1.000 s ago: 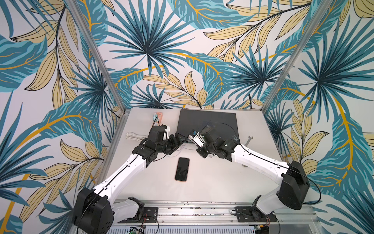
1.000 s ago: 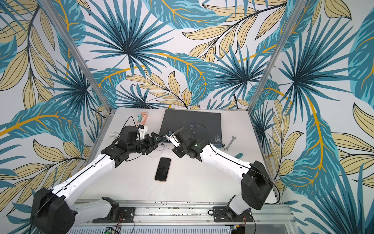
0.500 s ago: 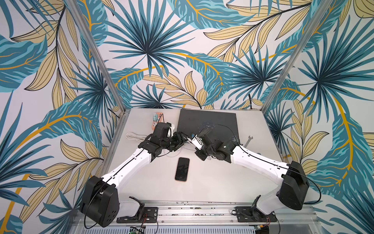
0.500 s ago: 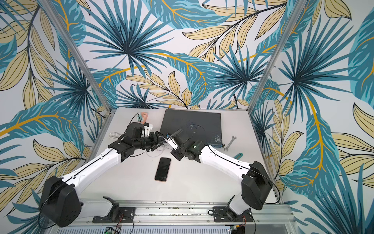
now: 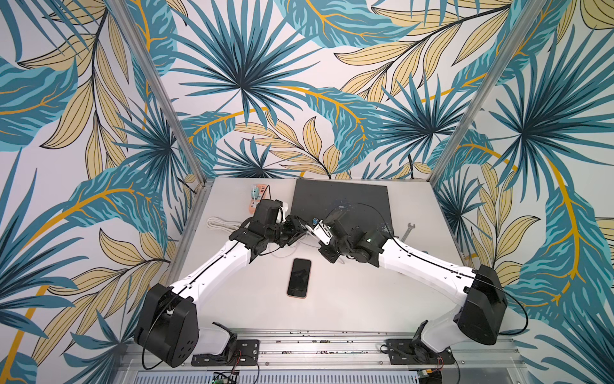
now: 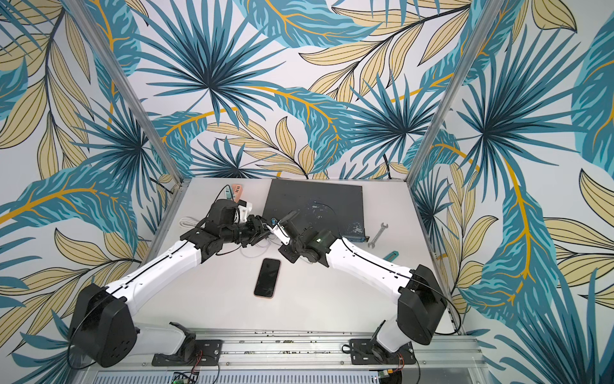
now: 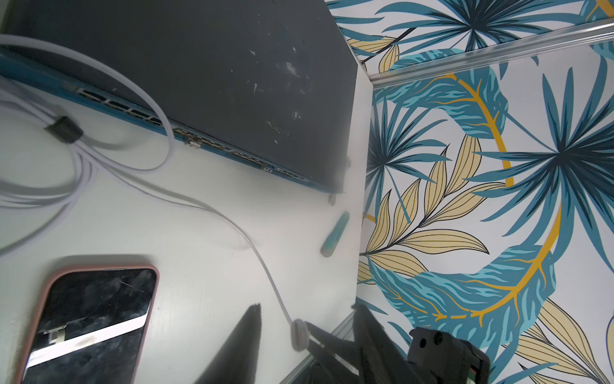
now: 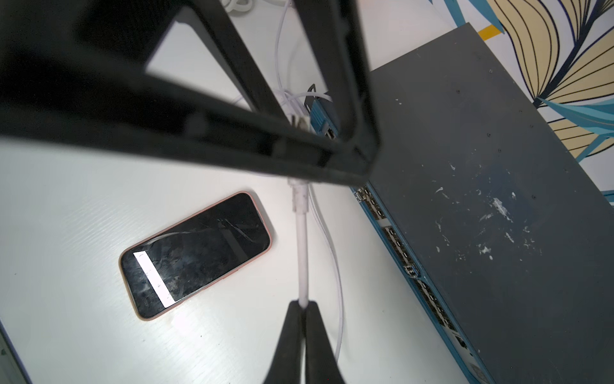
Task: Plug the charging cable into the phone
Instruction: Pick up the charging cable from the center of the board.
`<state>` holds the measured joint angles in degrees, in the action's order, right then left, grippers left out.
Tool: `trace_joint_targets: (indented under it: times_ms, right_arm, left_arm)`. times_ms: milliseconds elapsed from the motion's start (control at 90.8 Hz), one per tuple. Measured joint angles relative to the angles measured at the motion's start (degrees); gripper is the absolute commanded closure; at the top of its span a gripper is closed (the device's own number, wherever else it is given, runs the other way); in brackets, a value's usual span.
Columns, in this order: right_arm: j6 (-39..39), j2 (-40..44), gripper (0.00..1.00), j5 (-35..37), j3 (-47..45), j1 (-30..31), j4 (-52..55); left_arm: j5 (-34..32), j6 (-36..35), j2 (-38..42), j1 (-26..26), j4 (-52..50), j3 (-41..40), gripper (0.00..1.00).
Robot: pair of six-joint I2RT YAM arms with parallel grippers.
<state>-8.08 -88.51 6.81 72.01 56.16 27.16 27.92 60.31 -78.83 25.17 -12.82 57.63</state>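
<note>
We pinch the thin white charging cable (image 8: 302, 252) with the right pincer (image 8: 304, 304); the open left pincer (image 7: 307, 309) must grab its tip (image 7: 299, 334) next.

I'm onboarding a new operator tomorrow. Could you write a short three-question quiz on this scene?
1. True or false: the phone lies flat, screen up, on the table, and neither gripper touches it.
2. What is the right gripper pinching? A) the phone B) the charging cable C) nothing
3. Fill in: in the left wrist view, the left gripper has its jaws ___, one on each side of the cable's end.

Key: 1 true; 2 B; 3 open.
</note>
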Motion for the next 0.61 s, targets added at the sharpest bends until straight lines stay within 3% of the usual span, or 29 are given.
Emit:
trace_joint_targets:
  times_ms: [606]
  right_arm:
    - [0.4, 0.0, 1.0, -0.7, 0.1, 0.2, 1.5]
  left_arm:
    - [0.0, 0.8, -2.1, 0.0, 0.0, 0.5, 0.78]
